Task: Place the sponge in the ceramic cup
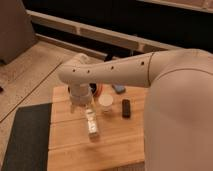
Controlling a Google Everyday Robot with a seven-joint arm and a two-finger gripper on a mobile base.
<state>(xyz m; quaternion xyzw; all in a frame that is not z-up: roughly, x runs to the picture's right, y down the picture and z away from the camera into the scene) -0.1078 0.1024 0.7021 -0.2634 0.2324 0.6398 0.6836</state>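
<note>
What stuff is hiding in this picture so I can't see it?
All in the camera view:
1. The dark bowl: mostly behind the arm; only some orange rim shows.
2. The sponge: far edge tucked under the arm.
3. The gripper: hangs left of the ceramic cup; its tip is hard to tell from the clear bottle below.
4. The table: right side hidden by the robot's body.

No legible text anywhere in view
</note>
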